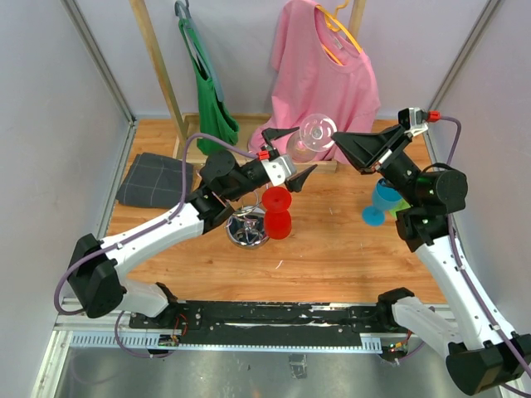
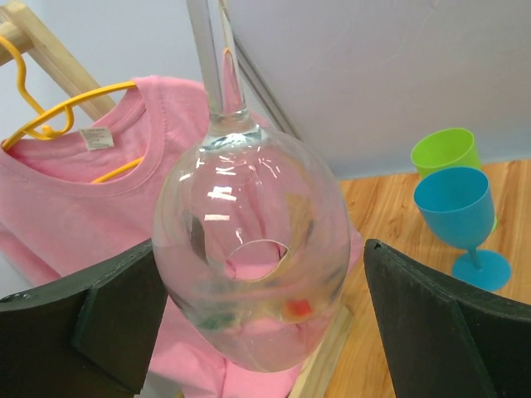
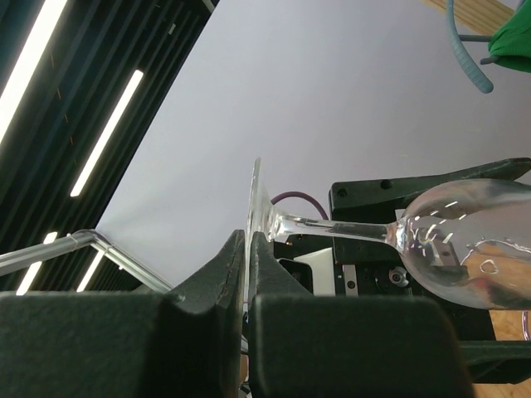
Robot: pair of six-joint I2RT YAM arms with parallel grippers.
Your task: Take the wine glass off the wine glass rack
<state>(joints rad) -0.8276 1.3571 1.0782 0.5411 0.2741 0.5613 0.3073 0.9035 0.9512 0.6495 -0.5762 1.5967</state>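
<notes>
1. Saw the wine glass rack (image 1: pixel 247 230) on the worktop (image 1: pixel 332 249), apart from the glass.
2. Found the left hand (image 1: pixel 292 155) released, spread wide around the bowl.
3. Found the wine glass (image 1: pixel 316 131) in the air, its foot pinched in the clenched right hand (image 3: pixel 249 249).
4. Feared a slip: thin smooth foot, heavy bowl.

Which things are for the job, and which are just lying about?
For the job:
wine glass
rack
right gripper, pinching the glass's foot
left gripper, open either side of the bowl

Lying about:
red goblet
blue cup
green cup
pink shirt
green garment
grey cloth
</notes>
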